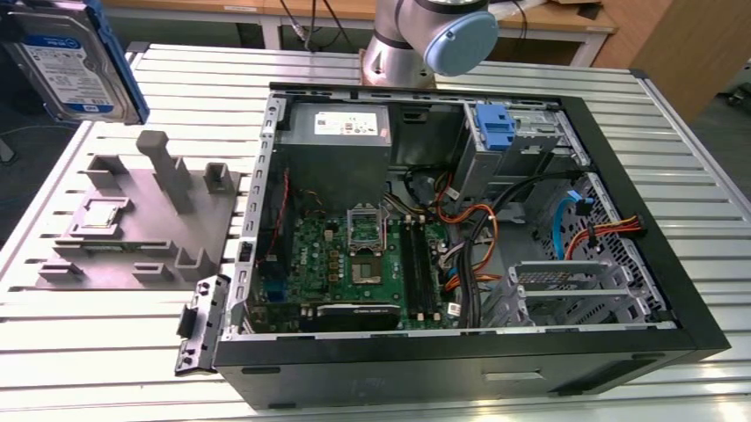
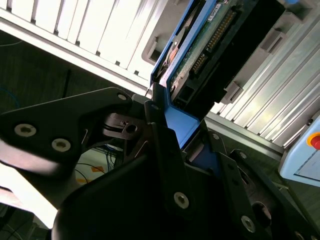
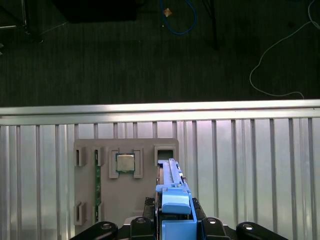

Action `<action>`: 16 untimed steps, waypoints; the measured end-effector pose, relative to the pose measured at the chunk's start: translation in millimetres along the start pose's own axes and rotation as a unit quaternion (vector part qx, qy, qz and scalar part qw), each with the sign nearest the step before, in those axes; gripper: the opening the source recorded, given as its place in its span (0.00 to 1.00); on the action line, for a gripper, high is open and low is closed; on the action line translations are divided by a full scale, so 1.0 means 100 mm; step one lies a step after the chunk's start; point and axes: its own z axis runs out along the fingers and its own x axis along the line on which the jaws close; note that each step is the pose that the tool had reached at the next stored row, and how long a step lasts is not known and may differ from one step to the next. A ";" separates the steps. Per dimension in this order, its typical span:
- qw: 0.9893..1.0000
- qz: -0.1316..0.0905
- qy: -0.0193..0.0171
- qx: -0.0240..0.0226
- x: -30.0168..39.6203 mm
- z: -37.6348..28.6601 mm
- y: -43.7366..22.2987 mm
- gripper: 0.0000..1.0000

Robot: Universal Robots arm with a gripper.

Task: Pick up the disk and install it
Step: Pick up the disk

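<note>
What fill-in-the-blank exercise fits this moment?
1. The gripper is shut on the ____.
2. The disk is edged in ____ plastic.
3. The case lies on the table with its side ____.
Missing words: disk; blue; open.

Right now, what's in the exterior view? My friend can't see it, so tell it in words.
The disk, silver with a blue frame, is up in the air at the exterior view's left, above a grey holder tray. Beside it an open computer case lies on the slatted metal table.
</note>
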 end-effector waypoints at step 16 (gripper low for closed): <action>1.000 0.000 0.000 0.000 -0.002 -0.195 0.001 0.37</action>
